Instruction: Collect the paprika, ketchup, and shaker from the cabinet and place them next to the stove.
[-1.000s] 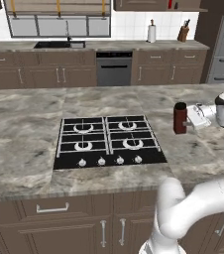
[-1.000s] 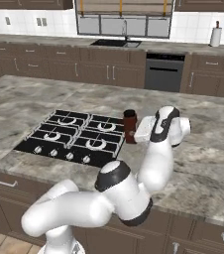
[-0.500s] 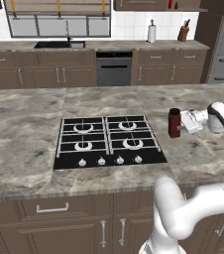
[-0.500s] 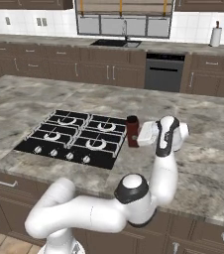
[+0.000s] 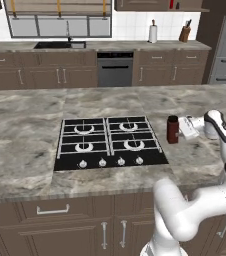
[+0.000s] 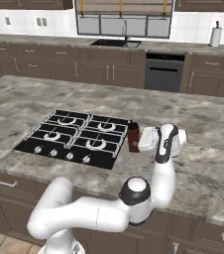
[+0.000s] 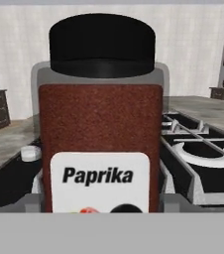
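dark red-brown paprika (image 5: 172, 129) jar, black cap, upright on the marble counter (image 5: 30, 135) | just right of the stove (image 5: 108, 142) | tool (image 5: 186, 127) right up against it, can't tell if it's pinching or spread

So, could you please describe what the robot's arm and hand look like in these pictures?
The arm is built of thick, rounded, glossy white segments with dark grey bands at the joints. A round grey cap sits on the elbow, and a black strip runs along the wrist. The hand is a boxy white block at the end. No cables show.
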